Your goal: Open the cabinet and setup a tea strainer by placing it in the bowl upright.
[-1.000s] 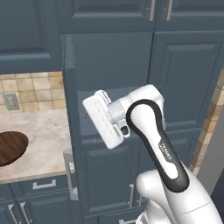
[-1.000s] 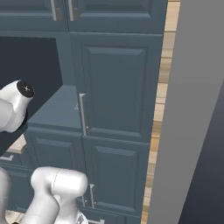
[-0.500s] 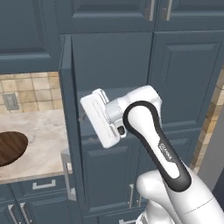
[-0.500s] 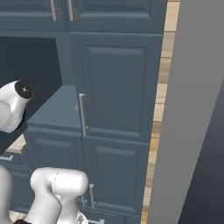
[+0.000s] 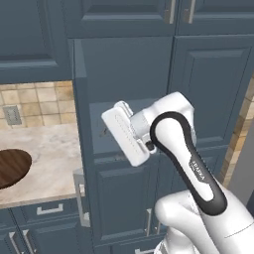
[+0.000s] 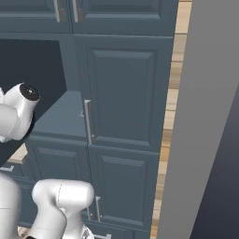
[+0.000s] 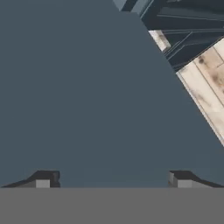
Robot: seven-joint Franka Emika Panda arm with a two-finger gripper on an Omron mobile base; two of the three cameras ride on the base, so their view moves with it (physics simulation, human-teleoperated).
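Note:
The cabinet's left door (image 5: 124, 74) stands swung out toward me, its bar handle (image 5: 82, 197) low on its free edge. The right door (image 6: 123, 88) is closed, with its handle (image 6: 87, 122) on its left edge. My gripper (image 7: 111, 179) is open, its fingertips (image 7: 43, 180) wide apart and a little clear of the flat slate-blue door face (image 7: 87, 96). The white hand (image 5: 126, 136) sits at mid height in front of that door. The brown wooden bowl (image 5: 10, 168) lies on the counter at the far left. The tea strainer is hidden.
A marble counter (image 5: 49, 154) with a tiled backsplash (image 5: 39, 101) lies left of the cabinet, with drawers (image 5: 47, 211) under it. A grey wall (image 6: 210, 116) closes off the right side. Upper doors (image 5: 173, 15) run above, and the dark cabinet interior (image 6: 28, 65) is open.
The open door has shifted slightly with my hand near it. The arm has moved only a little.

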